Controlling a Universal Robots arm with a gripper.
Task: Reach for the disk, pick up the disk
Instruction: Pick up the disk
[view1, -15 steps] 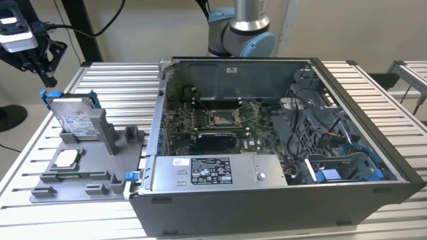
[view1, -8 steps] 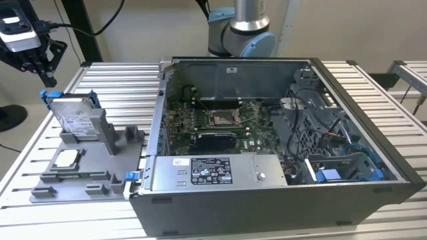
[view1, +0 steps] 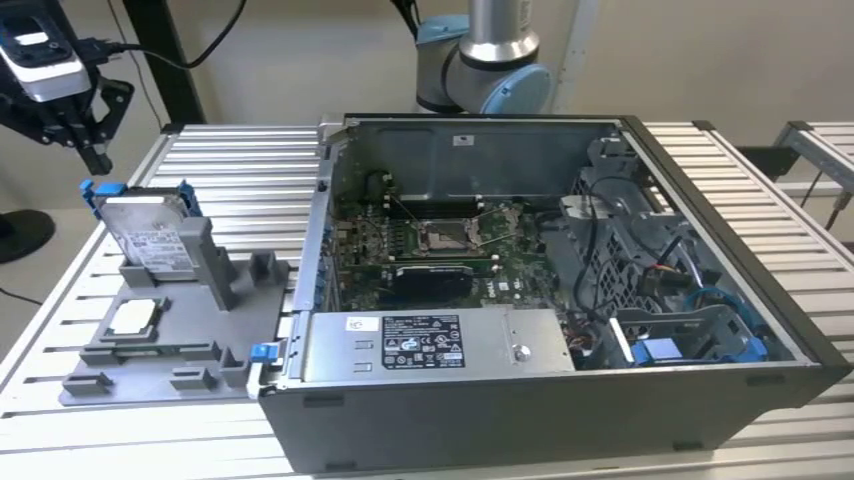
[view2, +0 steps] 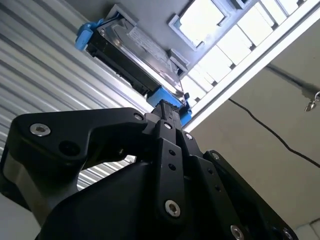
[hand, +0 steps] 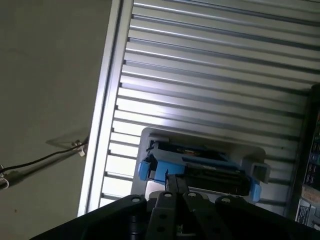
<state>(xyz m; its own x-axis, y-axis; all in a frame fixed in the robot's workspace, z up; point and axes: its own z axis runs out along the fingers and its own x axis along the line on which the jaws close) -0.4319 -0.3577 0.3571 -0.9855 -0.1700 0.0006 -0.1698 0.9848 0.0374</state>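
The hand (view1: 96, 160) hangs over the far corner of the table (view1: 240, 165), on the exterior view's left, its black fingers pointing down. They look drawn together to a narrow tip with nothing held between them; both wrist views show the same closed tip (view2: 165, 106) (hand: 175, 182).

Just under that tip is the disk (view1: 147, 235). It stands on edge, leaning back a little, slotted into a grey holder (view1: 200, 335) that lies on the table's slats. Its silver face with the white label is turned up towards the room, and its blue bracket (view1: 98, 190) sticks out at the top end, closest to the hand. From where I stand there seems to be a small gap between the fingertips and the bracket, so the hand is near the disk but not touching it. In the second wrist view the disk (view2: 142, 45) lies right beyond the fingertips, and in the first wrist view its dark edge (hand: 210, 175) sits between the blue ends of the bracket (hand: 162, 165).

Lower on the same holder a small square silver chip (view1: 134, 318) lies flat in its own recess.

Beside the holder, towards the exterior view's right, an open computer case (view1: 534, 420) sits on the table, with a silver box (view1: 521, 340) carrying a black label at its near edge. The arm's base (view1: 487, 50) rises behind the case.
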